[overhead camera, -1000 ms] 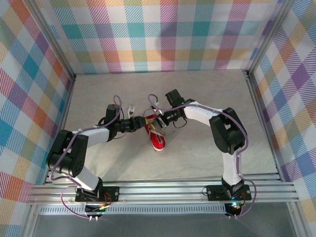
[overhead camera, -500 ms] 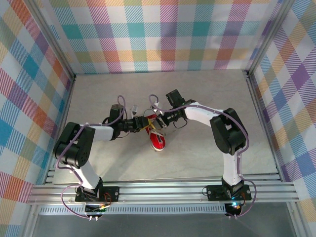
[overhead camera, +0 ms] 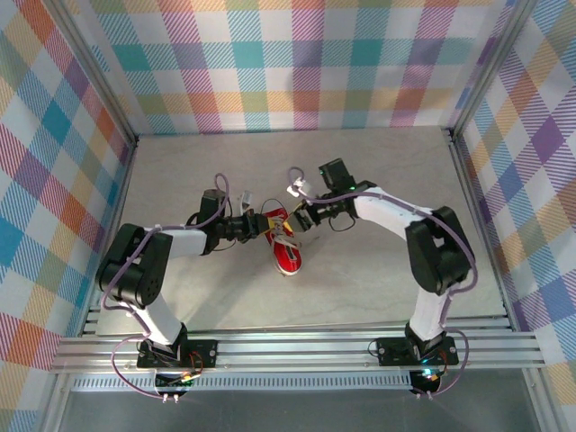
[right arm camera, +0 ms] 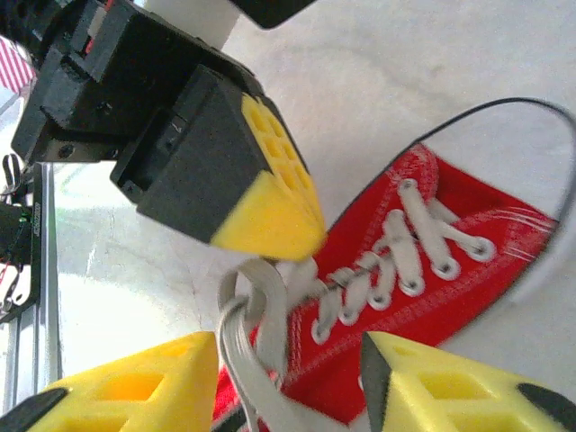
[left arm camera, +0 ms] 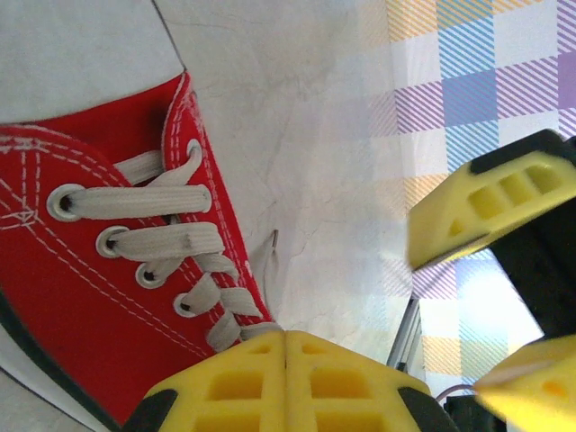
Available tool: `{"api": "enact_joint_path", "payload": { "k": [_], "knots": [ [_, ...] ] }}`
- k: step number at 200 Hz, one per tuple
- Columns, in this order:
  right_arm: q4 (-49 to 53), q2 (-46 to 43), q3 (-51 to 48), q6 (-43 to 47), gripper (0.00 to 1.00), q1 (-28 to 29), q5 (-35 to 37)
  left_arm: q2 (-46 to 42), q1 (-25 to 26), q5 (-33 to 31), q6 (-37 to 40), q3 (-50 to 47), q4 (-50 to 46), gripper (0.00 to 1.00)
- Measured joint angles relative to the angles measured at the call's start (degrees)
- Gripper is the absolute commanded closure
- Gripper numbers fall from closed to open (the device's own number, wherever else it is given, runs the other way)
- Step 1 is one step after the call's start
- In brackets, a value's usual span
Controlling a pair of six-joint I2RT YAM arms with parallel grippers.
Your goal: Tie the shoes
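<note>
The shoe is a small red sneaker lying mid-table, toe toward the near edge. My left gripper is at the shoe's upper left. In the left wrist view its yellow pads meet with no gap, and a whitish lace runs under them beside the shoe. In the right wrist view the left gripper pinches a lace loop above the shoe. My right gripper is open, fingers apart, with the lace passing loose between them. It hovers at the shoe's upper right.
Plaid walls enclose the pale table on three sides. An aluminium rail runs along the near edge by the arm bases. Open tabletop lies to the right of and behind the shoe.
My left gripper closed onto the lace. My right gripper opened and its arm drew back to the right, away from the shoe's top.
</note>
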State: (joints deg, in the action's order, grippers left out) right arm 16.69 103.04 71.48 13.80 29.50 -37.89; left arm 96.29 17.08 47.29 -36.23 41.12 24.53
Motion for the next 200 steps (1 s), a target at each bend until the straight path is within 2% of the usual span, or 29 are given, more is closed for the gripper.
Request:
{"api": "enact_joint_path", "payload": {
  "k": [27, 67, 162, 183, 200],
  "knots": [
    [-0.26, -3.85, -4.37, -0.52, 0.51, -2.43, -0.02, -3.10, 0.09, -1.03, 3.02, 1.75, -3.76, 1.00],
    [-0.85, -3.32, -11.54, -3.74, 0.50, -1.84, -0.11, -5.53, 1.20, -2.36, 6.29, 2.89, -6.75, 1.00],
    [-1.09, 1.33, -9.73, -6.49, 0.50, 0.52, -2.05, -5.64, 2.43, -4.11, 8.85, 3.58, -11.04, 1.00],
    [-1.16, 2.03, -9.01, -6.86, 0.53, 1.18, -2.34, -5.66, 2.45, -4.39, 8.94, 4.07, -11.23, 1.00],
    [-0.90, 2.91, -8.26, -6.95, 0.61, 1.42, -2.43, -5.68, 2.45, -4.55, 9.14, 4.68, -11.85, 1.00]
  ]
}}
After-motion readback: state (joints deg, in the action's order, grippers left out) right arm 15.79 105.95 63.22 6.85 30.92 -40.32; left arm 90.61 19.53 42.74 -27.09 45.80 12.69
